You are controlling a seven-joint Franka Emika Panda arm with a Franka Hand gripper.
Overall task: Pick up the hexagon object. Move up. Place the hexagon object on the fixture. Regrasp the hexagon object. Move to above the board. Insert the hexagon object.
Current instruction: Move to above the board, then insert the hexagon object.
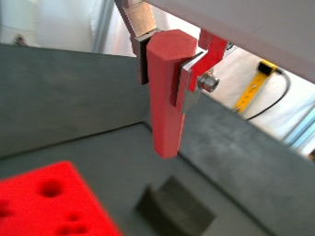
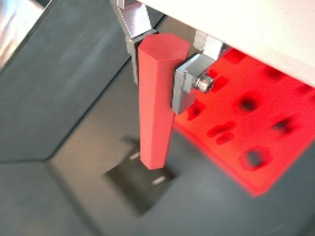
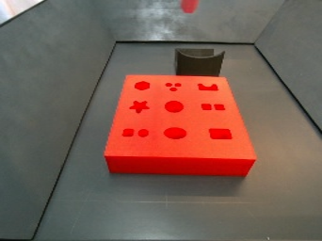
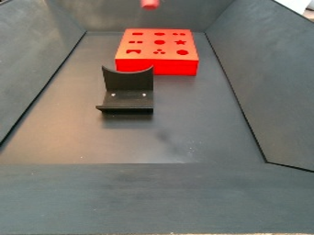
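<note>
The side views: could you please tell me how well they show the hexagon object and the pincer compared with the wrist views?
In both side views only the red tip of the hexagon object shows at the top edge, blurred, with the pincer out of frame, while the board and fixture are sharp and evenly lit. In both wrist views the pincer gripping the bar is clear, though the background is soft.
</note>
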